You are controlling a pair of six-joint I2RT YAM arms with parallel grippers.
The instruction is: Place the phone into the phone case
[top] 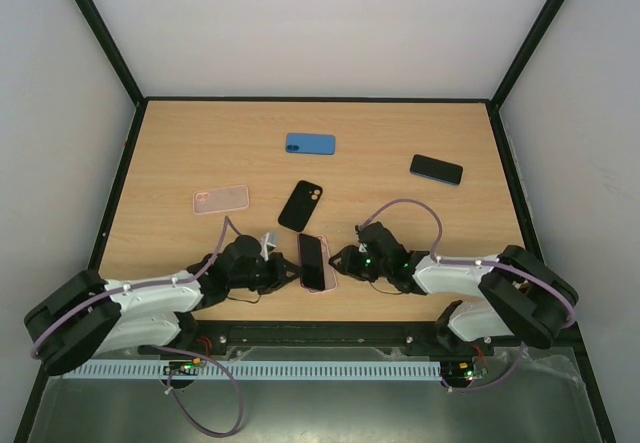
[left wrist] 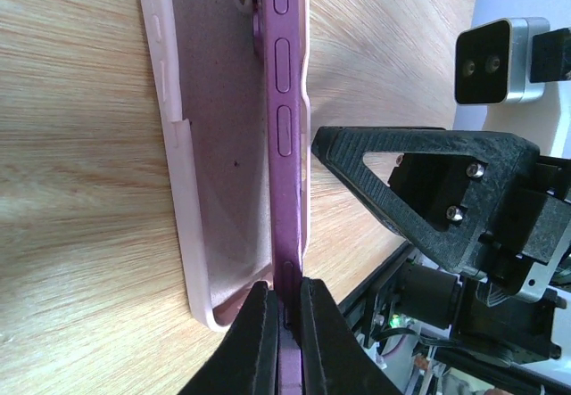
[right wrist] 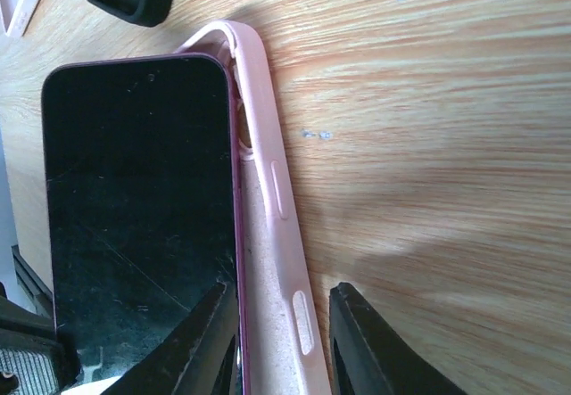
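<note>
A purple phone [top: 311,260] with a dark screen rests tilted in a pink case [top: 329,281] near the table's front edge. In the left wrist view my left gripper [left wrist: 284,315] is shut on the phone's purple side edge [left wrist: 284,101], which stands up out of the pink case [left wrist: 219,145]. In the top view the left gripper [top: 287,269] is on the phone's left. My right gripper [top: 345,260] is on its right. In the right wrist view it [right wrist: 278,341] is open, straddling the case's side wall [right wrist: 272,190], one finger over the screen [right wrist: 134,190].
A black case [top: 301,205] lies just behind the phone. A clear pink case [top: 221,199] lies at the left, a blue case [top: 310,143] at the back, and a black phone [top: 436,169] at the right. The table's front rail is close to both grippers.
</note>
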